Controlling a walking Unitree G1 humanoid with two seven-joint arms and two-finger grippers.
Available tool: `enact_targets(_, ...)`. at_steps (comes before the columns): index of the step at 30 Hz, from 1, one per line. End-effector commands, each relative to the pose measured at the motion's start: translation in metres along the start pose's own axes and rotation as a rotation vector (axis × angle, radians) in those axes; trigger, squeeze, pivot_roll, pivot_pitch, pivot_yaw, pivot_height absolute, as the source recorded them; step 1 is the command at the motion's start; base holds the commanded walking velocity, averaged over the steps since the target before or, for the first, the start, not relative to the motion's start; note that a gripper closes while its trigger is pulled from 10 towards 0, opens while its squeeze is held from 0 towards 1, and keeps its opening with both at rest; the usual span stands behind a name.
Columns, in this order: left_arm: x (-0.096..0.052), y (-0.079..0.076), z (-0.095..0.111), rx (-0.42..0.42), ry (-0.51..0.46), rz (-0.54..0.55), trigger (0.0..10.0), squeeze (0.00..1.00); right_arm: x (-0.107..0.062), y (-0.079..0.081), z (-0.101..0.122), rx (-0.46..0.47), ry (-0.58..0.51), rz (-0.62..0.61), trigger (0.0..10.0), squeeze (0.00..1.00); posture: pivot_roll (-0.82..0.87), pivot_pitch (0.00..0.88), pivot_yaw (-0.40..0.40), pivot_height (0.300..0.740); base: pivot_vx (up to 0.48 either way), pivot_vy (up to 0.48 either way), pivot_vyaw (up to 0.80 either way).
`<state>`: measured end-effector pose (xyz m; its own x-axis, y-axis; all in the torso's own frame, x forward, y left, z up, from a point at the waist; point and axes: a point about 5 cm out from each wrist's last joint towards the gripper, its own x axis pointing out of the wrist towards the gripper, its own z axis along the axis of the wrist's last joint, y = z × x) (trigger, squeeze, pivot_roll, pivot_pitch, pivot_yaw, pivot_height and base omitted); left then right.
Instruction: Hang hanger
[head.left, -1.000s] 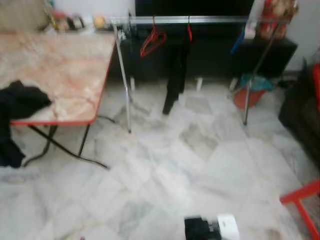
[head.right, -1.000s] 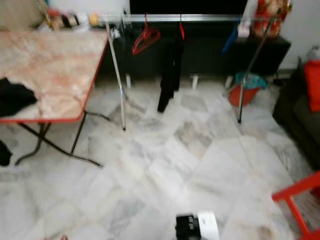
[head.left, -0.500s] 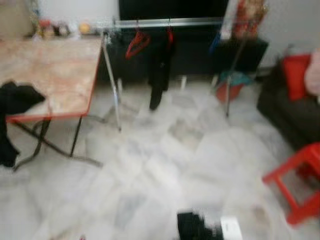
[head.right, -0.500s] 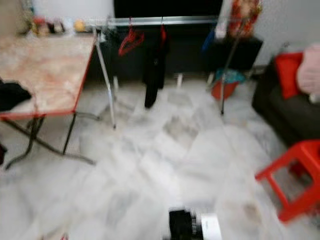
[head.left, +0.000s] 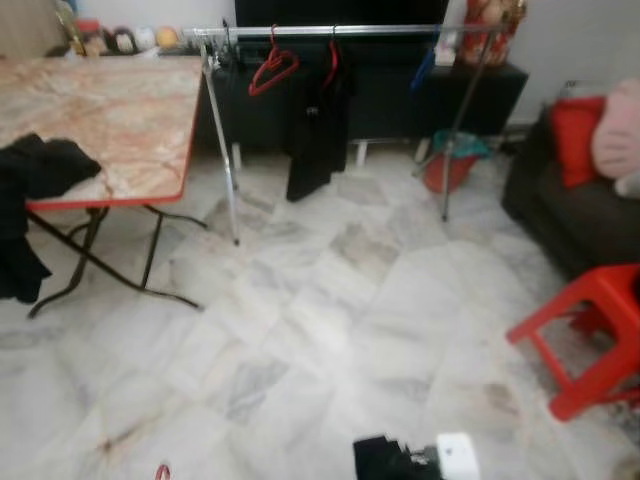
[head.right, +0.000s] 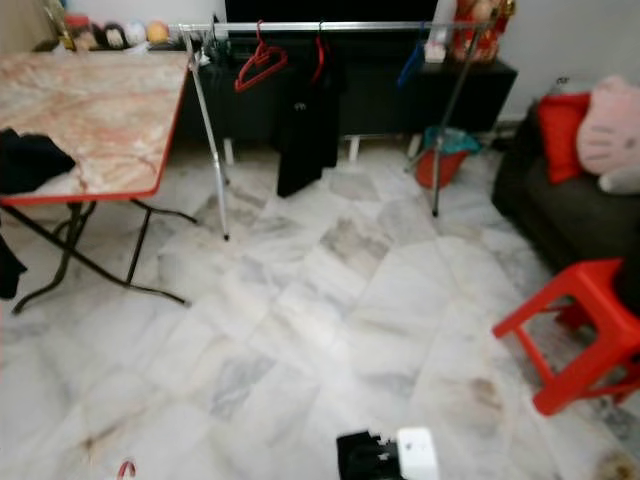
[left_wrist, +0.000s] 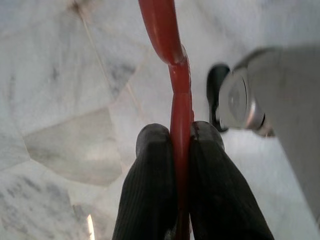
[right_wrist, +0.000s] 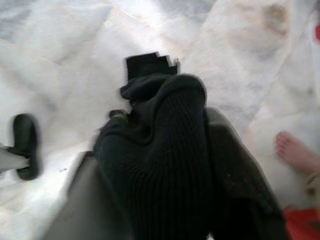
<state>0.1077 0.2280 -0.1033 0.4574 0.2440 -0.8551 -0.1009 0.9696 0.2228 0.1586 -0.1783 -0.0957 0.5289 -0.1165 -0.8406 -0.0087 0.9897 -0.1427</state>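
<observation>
My left gripper (left_wrist: 180, 135) is shut on the thin red bar of a plastic hanger (left_wrist: 167, 40), held low over the marble floor. A red tip of that hanger (head.right: 125, 468) pokes in at the bottom left of the eye views. Across the room stands a clothes rack with a silver rail (head.left: 330, 30). An empty red hanger (head.left: 272, 72) hangs on it, beside a black garment (head.left: 318, 130) on another red hanger. My right gripper (right_wrist: 170, 95) hangs low with a black cloth between its fingers.
A folding table with a marble-patterned top (head.left: 110, 110) stands at the left, a black cloth (head.left: 35, 170) draped over its edge. At the right are a red stool (head.left: 590, 340), a dark sofa (head.left: 570, 215) and a red bucket (head.left: 447, 170). A person's bare foot (right_wrist: 295, 152) is near my right arm.
The camera has swung right and steadied. The rack and table have slid left in the picture, and the red stool and sofa have come into view. The blur has cleared.
</observation>
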Motion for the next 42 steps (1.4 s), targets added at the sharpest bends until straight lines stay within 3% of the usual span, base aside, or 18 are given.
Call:
enact_targets(1,0.001,-0.002,0.003,0.021,-0.004,-0.006,10.0,0.00,0.001,-0.007,0.004,0.016,-0.022,-0.023,10.0,0.00,0.13,0.006,-0.079,0.740,0.000,0.000,0.00)
enact_targets(5,0.001,-0.002,0.003,0.027,-0.007,-0.004,10.0,0.00,0.000,-0.007,0.005,0.027,-0.036,-0.030,10.0,0.00,0.13,0.002,-0.077,0.740,0.000,0.000,0.00)
enact_targets(17,0.001,0.000,0.015,0.028,-0.093,0.044,10.0,0.00,-0.001,-0.009,0.025,-0.002,-0.213,-0.065,10.0,0.00,0.15,0.003,-0.077,0.740,0.000,0.000,0.00)
enact_targets(19,0.001,0.001,0.017,0.016,-0.114,0.059,10.0,0.00,0.001,-0.017,0.064,0.004,-0.319,-0.082,10.0,0.00,0.15,0.003,-0.077,0.740,0.000,0.000,0.00)
enact_targets(21,0.001,0.001,0.018,0.011,-0.129,0.069,10.0,0.00,-0.001,-0.030,0.130,-0.025,-0.447,-0.106,10.0,0.00,0.15,0.007,-0.079,0.740,0.000,0.000,0.00)
enact_targets(25,-0.001,0.001,0.024,0.004,-0.190,0.102,10.0,0.00,-0.016,-0.034,0.191,-0.035,-0.639,-0.140,10.0,0.00,0.15,0.010,-0.087,0.740,0.000,0.000,0.00)
enact_targets(27,0.001,0.028,0.088,-0.009,-0.414,0.156,10.0,0.00,-0.021,-0.034,0.207,-0.072,-0.684,-0.148,10.0,0.00,0.15,0.011,-0.093,0.740,0.000,0.000,0.00)
enact_targets(28,-0.007,0.050,0.137,-0.016,-0.578,0.194,10.0,0.00,-0.026,-0.033,0.220,-0.087,-0.720,-0.139,10.0,0.00,0.15,0.012,-0.094,0.740,0.000,0.000,0.00)
enact_targets(32,-0.011,0.062,0.151,-0.019,-0.637,0.218,10.0,0.00,-0.031,-0.032,0.235,-0.129,-0.741,-0.122,10.0,0.00,0.15,0.014,-0.103,0.740,0.000,0.000,0.00)
enact_targets(33,-0.017,0.070,0.161,-0.027,-0.702,0.231,10.0,0.00,-0.033,-0.029,0.245,-0.171,-0.731,-0.092,10.0,0.00,0.15,0.016,-0.108,0.740,0.000,0.000,0.00)
enact_targets(37,-0.029,0.077,0.176,-0.044,-0.814,0.224,10.0,0.00,-0.031,-0.024,0.248,-0.228,-0.663,-0.040,10.0,0.00,0.16,0.020,-0.118,0.740,0.000,0.000,0.00)
enact_targets(39,-0.044,0.076,0.192,-0.045,-0.916,0.123,10.0,0.00,-0.032,-0.016,0.252,-0.275,-0.625,0.014,10.0,0.00,0.15,0.025,-0.123,0.740,0.000,0.000,0.00)
enact_targets(40,-0.044,0.076,0.192,-0.045,-0.916,0.123,10.0,0.00,-0.032,-0.016,0.252,-0.275,-0.625,0.014,10.0,0.00,0.15,0.025,-0.123,0.740,0.000,0.000,0.00)
enact_targets(41,-0.052,0.072,0.198,0.037,-0.923,0.036,10.0,0.00,-0.033,-0.013,0.256,-0.283,-0.610,0.027,10.0,0.00,0.16,0.028,-0.126,0.740,0.000,0.000,0.00)
enact_targets(42,-0.055,0.071,0.200,0.065,-0.919,0.011,10.0,0.00,-0.033,-0.012,0.256,-0.284,-0.600,0.036,10.0,0.00,0.16,0.028,-0.126,0.740,0.000,0.000,0.00)
